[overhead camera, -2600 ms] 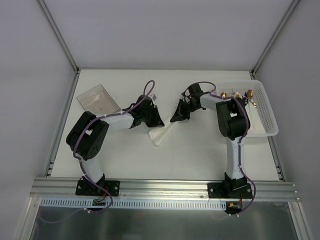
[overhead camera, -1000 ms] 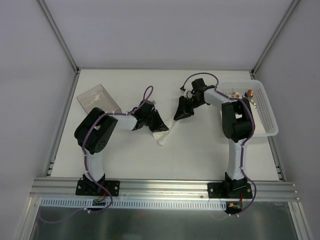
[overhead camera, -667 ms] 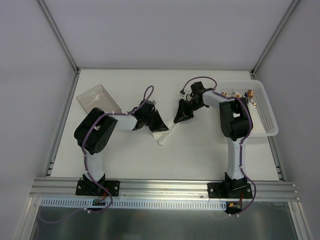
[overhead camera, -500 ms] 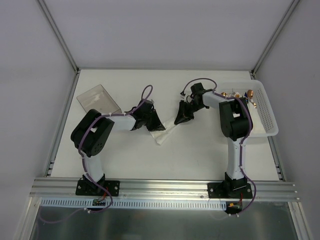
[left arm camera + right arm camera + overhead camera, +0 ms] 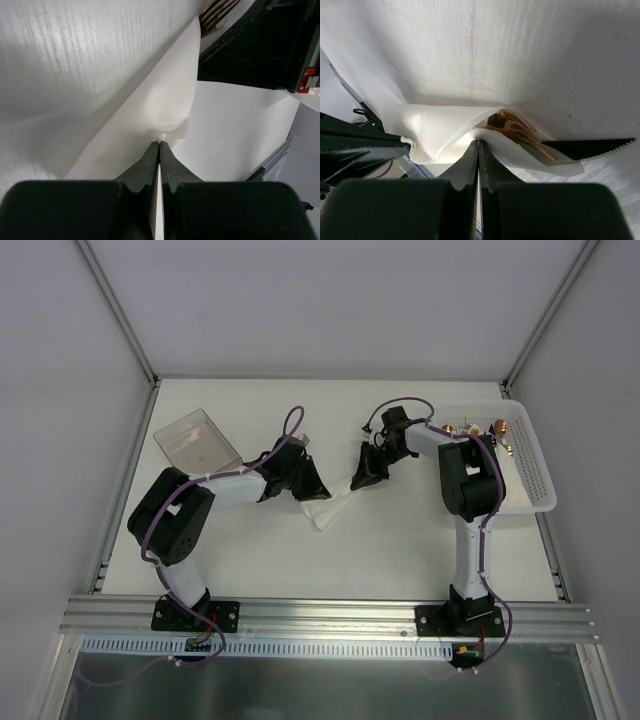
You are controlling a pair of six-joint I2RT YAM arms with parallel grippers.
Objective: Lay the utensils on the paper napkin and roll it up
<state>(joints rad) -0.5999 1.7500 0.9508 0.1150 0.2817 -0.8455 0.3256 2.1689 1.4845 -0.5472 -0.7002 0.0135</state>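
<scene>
- White paper napkin (image 5: 325, 510) lies crumpled on the worktop (image 5: 400, 550) between the two arms, about where it lay a second ago.
- Already closed a second ago, the right gripper (image 5: 478, 144) is still closed, pinching the napkin's folded edge. The copper utensils (image 5: 515, 127) show inside the fold just past its tips.
- Closed as before, the left gripper (image 5: 159, 145) pinches the napkin's opposite edge. That arm's elbow has swung outward to the left.
- At the worktop's right edge sits the white basket (image 5: 535, 470); the clear box (image 5: 195, 440) lies far left.
- Open worktop stretches between the napkin and the arm bases.
</scene>
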